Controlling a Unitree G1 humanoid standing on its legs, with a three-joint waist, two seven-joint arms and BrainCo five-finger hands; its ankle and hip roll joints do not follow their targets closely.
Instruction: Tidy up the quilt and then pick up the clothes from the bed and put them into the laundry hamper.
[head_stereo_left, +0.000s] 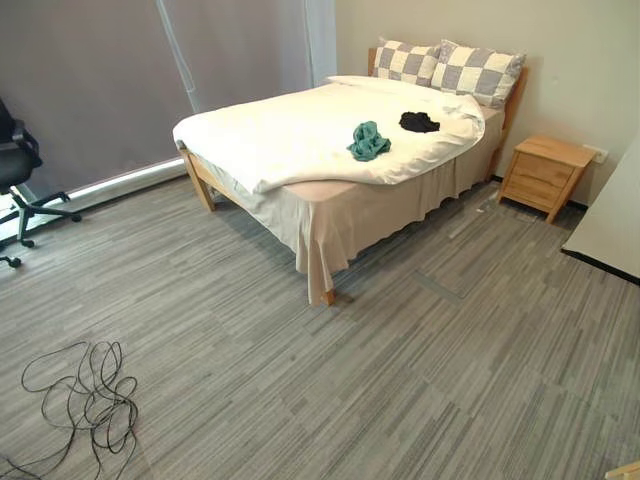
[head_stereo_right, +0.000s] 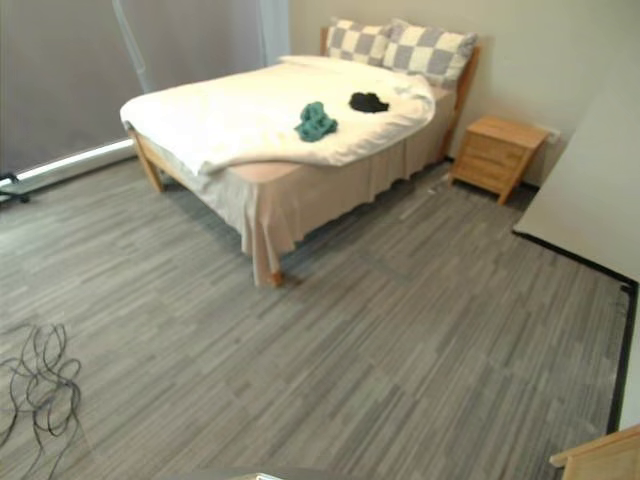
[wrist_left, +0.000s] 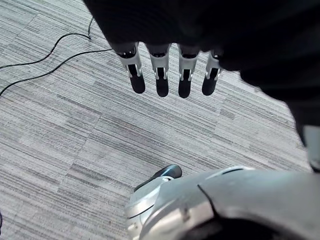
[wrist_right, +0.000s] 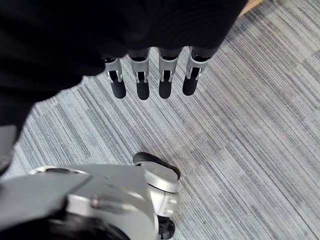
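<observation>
The bed (head_stereo_left: 330, 215) stands across the room from the robot, with its head at the far wall. The big white quilt (head_stereo_left: 300, 135) lies over it, pulled askew so the near foot corner of the bed shows bare sheet. It looks soft, floppy and fairly light, so a good place to grab is likely its loose edge near that corner. Two checked pillows (head_stereo_left: 450, 68) lean at the head end. A wooden nightstand (head_stereo_left: 545, 175) stands beside the head of the bed; its drawers are closed, so I cannot tell what is inside. On the quilt, near the bed's side edge, lie a bunched teal cloth (head_stereo_left: 368, 141) and a smaller black cloth (head_stereo_left: 418, 122), close together. Both look soft and light, easy to pinch from the top. The left hand (wrist_left: 170, 70) and right hand (wrist_right: 150, 75) hang over the floor, fingers straight and holding nothing.
</observation>
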